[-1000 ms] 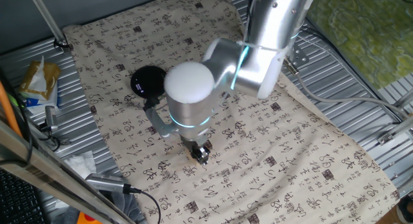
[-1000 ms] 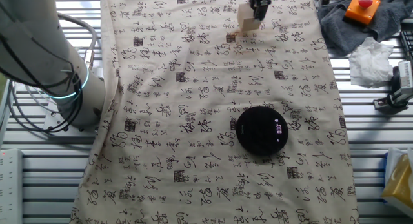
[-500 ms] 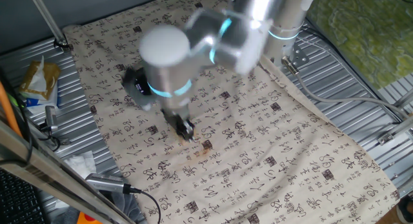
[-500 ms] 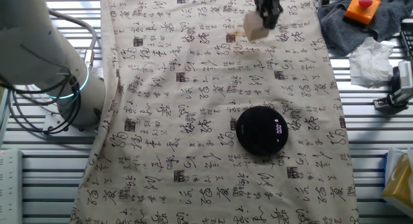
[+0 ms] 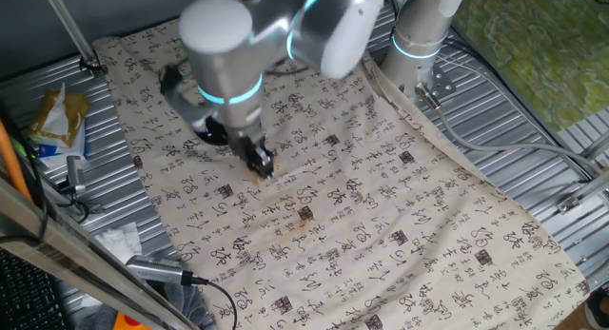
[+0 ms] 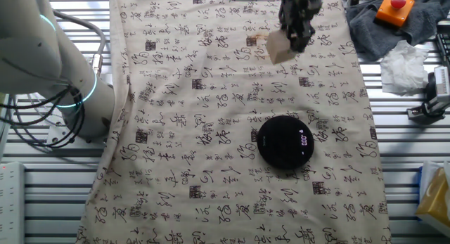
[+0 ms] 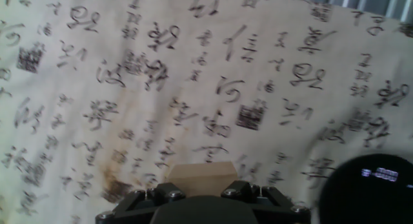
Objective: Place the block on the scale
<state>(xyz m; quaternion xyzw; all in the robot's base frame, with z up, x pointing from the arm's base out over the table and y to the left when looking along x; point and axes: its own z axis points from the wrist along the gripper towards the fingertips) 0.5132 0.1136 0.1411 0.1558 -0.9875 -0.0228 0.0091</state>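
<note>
While pinched in the jaws, the plain wooden block (image 6: 280, 46) hangs above printed cloth (image 6: 211, 131).

My arm reaches down over the table, wrist bent. My gripper (image 6: 294, 41) points downward, fingers clamped on the block (image 6: 280, 48).
</note>
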